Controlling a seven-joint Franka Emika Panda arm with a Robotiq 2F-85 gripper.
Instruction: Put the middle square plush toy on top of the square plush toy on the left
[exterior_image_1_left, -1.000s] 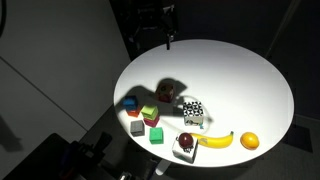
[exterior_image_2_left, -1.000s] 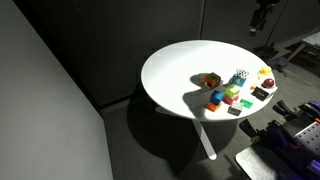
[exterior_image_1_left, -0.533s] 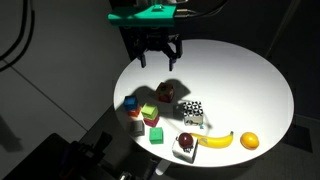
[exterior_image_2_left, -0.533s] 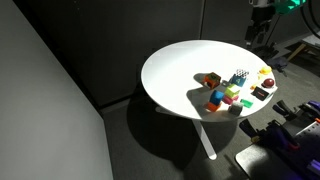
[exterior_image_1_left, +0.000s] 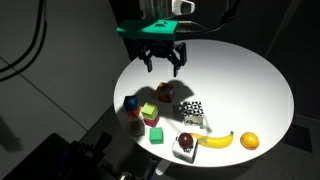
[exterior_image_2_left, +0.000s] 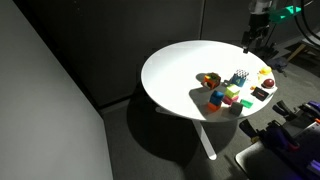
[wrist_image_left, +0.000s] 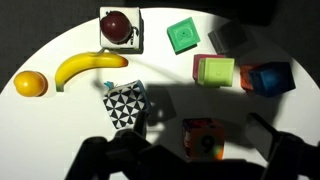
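Your gripper (exterior_image_1_left: 165, 68) hangs wide open and empty above the round table (exterior_image_1_left: 250, 70), touching nothing. Beneath it, the red-orange plush cube (wrist_image_left: 205, 138) sits flat near the table's middle, equal-sided with no long axis, just beside the checkered cube (wrist_image_left: 125, 103).

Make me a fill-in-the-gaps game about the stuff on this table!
The long yellow fruit is a ____.
The table has a white top whose shape is ____.
The gripper hovers over the table with its jaws ____.
The checkered cube is black and ____.
Missing words: banana, round, open, white.
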